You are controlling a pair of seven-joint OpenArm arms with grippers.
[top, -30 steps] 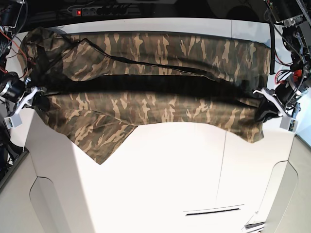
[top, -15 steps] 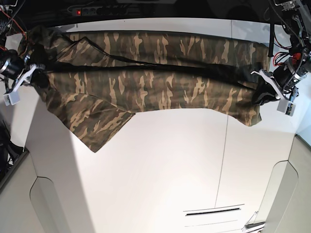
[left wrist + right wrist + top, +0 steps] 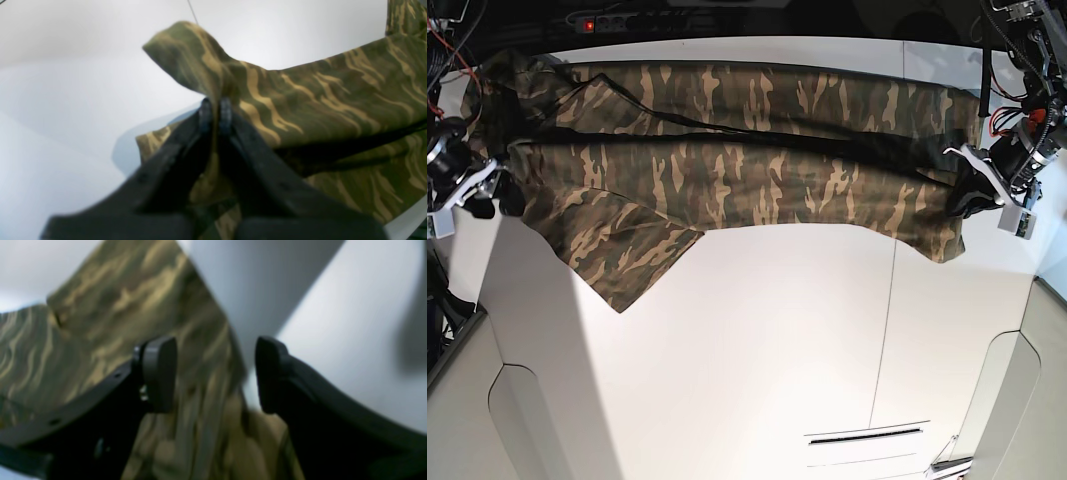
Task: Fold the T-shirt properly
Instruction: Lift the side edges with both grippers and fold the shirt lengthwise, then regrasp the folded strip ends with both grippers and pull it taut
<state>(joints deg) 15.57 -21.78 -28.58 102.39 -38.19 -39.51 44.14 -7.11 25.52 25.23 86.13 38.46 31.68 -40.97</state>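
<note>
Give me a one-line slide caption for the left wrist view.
Left gripper, fingers pinched shut on a raised fold of the camouflage T-shirt above the white table.

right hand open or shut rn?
Open. The right hand has a clear gap between its fingers, with the T-shirt loose behind them.

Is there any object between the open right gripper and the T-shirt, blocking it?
Nothing visible does. The right gripper is open, with the T-shirt directly between and behind its jaws. The left gripper is shut on the cloth. The table shows no other object.
</note>
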